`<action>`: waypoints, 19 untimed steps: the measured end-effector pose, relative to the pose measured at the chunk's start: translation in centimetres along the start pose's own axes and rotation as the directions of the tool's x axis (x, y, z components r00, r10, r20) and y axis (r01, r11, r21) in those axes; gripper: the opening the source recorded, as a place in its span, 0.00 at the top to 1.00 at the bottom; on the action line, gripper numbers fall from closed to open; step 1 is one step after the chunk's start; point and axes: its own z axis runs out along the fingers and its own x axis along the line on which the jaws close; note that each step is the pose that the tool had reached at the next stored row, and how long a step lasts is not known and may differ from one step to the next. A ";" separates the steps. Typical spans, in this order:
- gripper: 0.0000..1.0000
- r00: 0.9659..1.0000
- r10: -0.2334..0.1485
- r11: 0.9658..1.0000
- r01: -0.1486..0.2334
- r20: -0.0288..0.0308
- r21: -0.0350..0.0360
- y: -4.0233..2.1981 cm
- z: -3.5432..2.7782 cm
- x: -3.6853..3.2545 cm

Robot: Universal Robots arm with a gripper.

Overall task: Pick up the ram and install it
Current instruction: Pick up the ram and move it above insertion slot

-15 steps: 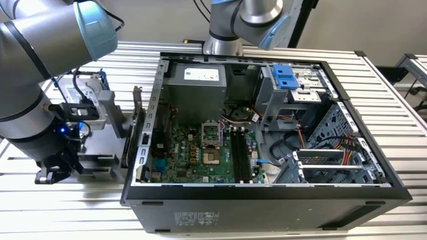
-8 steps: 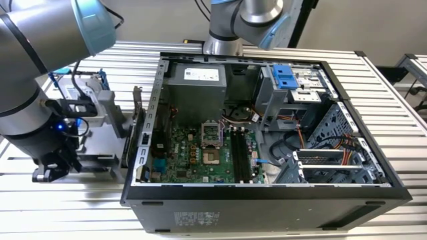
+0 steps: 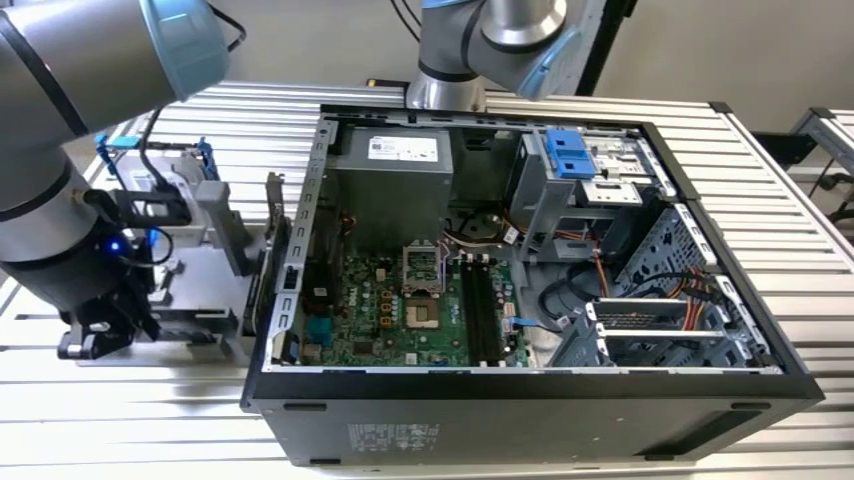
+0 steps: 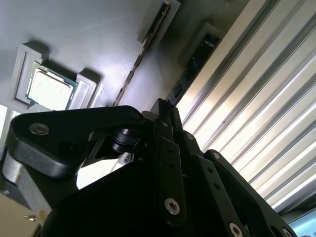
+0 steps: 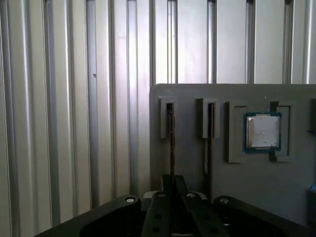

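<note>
The ram (image 5: 171,133) is a thin stick standing on edge in a slot of the grey parts tray (image 5: 197,177); in the second wrist view the ram (image 4: 143,54) is a narrow line. My gripper (image 5: 173,181) is low over that tray, at the exterior view's left of the computer case. Its fingers are drawn together, in line with the ram's near end. Whether they pinch the ram is hidden. In the exterior view the gripper (image 3: 91,340) hangs just above the tray (image 3: 187,275). The motherboard's black slots (image 3: 481,310) lie inside the case.
A second stick (image 5: 209,133) stands in the neighbouring slot. A square silver processor (image 5: 262,132) sits in the tray's pocket. A drive in a blue bracket (image 3: 167,185) stands on the tray. The open case (image 3: 534,390) rests on a ribbed metal table (image 3: 134,430).
</note>
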 end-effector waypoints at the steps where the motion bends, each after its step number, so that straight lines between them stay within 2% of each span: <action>1: 1.00 1.000 0.000 1.000 0.000 0.000 0.000 0.00 -0.10 -0.01; 19: 1.00 1.000 0.000 1.000 0.000 0.000 0.000 0.03 -2.85 -0.12</action>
